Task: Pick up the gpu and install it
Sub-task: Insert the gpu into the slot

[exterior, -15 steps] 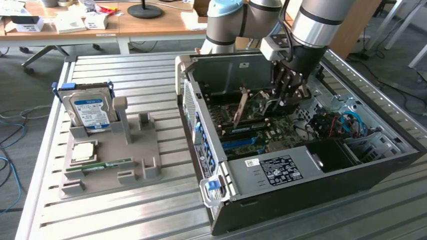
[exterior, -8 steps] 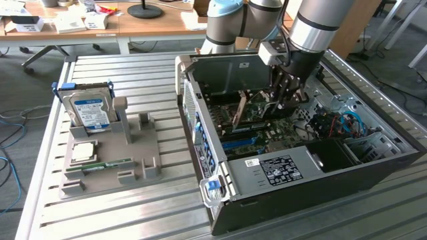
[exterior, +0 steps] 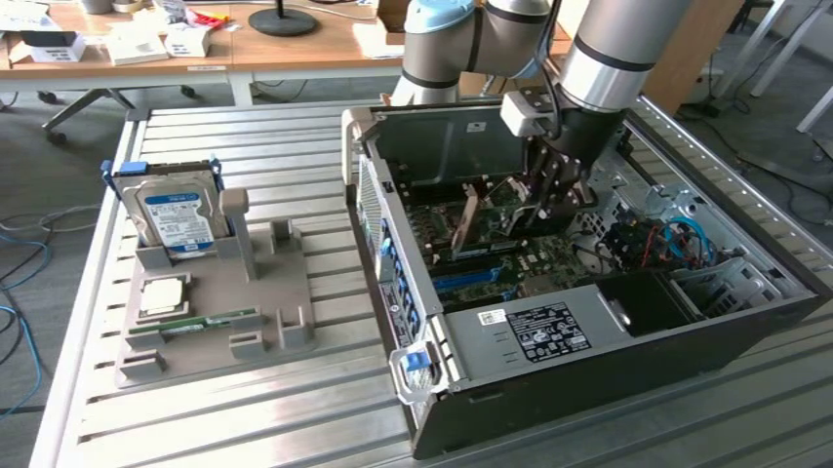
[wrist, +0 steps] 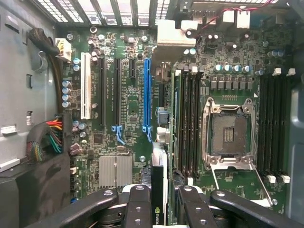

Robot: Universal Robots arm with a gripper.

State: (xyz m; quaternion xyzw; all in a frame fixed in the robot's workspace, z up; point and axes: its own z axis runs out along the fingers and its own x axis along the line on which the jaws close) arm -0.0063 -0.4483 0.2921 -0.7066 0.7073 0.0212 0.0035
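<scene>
Noted end effector (wrist: pixel 163 203) down inside the open computer case (exterior: pixel 586 370), lying on its side on the slatted metal counter (exterior: pixel 260 419). Confirmed a narrow grip on the gpu (wrist: pixel 158 190): card clamped on edge between the two fingers (wrist: pixel 140 206), upright over the motherboard (wrist: pixel 133 118). In the wrist view, saw card edge-on, running from the fingers toward a silver bracket (wrist: pixel 172 35), just beside the long blue slot (wrist: pixel 147 90), between that slot and the black memory slots (wrist: pixel 190 118). Could not tell whether card touches board. Logged CPU socket (wrist: pixel 229 135) beyond the memory slots. Recorded at the exterior view's left, well apart from the case: grey holder (exterior: pixel 221 302) carrying a silver hard drive (exterior: pixel 176 219) upright at its far end, with a square chip (exterior: pixel 163 292) and a narrow green memory stick (exterior: pixel 195 324) nearer.
</scene>
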